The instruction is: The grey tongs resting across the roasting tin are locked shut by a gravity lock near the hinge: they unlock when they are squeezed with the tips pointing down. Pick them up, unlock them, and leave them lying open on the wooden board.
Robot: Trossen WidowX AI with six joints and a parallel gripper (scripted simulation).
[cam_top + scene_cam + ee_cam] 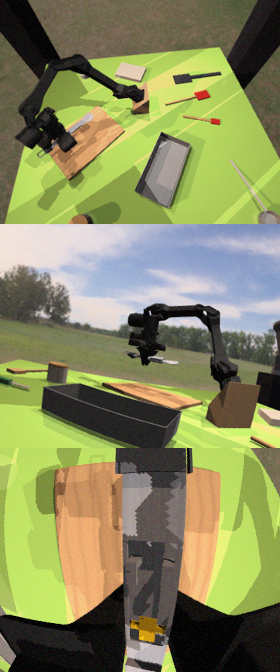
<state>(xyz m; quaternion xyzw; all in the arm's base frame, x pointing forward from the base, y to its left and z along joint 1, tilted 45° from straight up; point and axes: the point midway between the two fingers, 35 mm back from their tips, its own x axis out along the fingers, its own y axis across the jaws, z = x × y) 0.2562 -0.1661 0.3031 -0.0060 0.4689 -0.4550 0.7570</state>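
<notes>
The grey tongs (81,123) (166,361) (152,513) are held in the air above the wooden board (91,146) (183,401) (90,523). They lie nearly level, with the broad tip end slightly lower than the ring end. Their arms look close together, and a yellow piece (147,629) shows near the hinge end in the wrist view. My gripper (145,361) (143,588) is shut on the tongs between the tip end and the ring end. In the top view, the fingertips are hidden by the gripper body. The roasting tin (151,162) (110,419) holds no tongs.
A brown angled block (141,106) (234,407) stands beyond the board. A pale slab (130,72) (270,416), a black turner (182,78) and two red-headed spatulas lie farther off. A wood-topped canister (80,219) (58,373) stands near the tin.
</notes>
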